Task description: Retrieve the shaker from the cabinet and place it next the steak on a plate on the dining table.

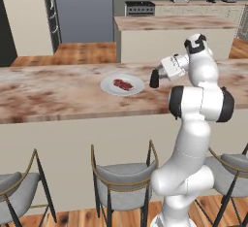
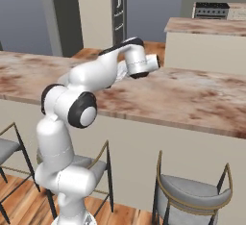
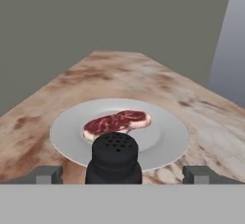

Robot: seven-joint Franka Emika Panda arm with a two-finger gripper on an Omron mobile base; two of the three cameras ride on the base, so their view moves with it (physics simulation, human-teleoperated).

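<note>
The shaker (image 3: 114,158) is seen standing upright on the dining table (image 1: 48,95), just beside the plate (image 3: 172,137) that carries the steak (image 3: 117,122), so the placing step is judged to be at its end. The gripper (image 3: 122,174) is spread wide, its fingertips (image 3: 48,174) well clear of the shaker on both sides, nothing being held. A straight withdrawal is called for next, so that the shaker is not tipped.

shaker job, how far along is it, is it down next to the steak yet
Nearly finished. The small black cylindrical shaker stands upright on the brown marbled dining table, beside the round white plate holding the dark red steak. The gripper is open, fingers apart from the shaker. Only backing the arm away looks left.
</note>
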